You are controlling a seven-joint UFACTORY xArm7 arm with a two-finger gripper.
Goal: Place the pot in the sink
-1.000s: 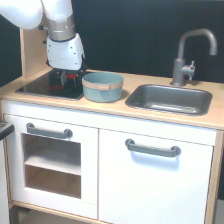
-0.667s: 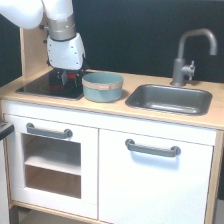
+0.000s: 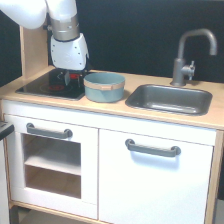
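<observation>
The light blue-teal pot [image 3: 104, 87] with a tan band stands upright on the wooden countertop, between the black stovetop [image 3: 50, 85] and the grey metal sink [image 3: 170, 99]. The sink is set in the countertop at the exterior view's right and holds nothing that I can see. My gripper [image 3: 70, 76] hangs below the white arm, over the stovetop, just to the exterior view's left of the pot and against it. Its fingers are dark, small and partly hidden by the wrist housing, so their state is unclear.
A grey faucet [image 3: 189, 55] rises behind the sink. A wooden side panel [image 3: 34, 50] stands behind the stovetop at the left. Below are white cabinet doors with grey handles [image 3: 152, 148] and an open oven shelf [image 3: 50, 165].
The gripper has shifted slightly toward the pot. The pot has moved slightly toward the sink.
</observation>
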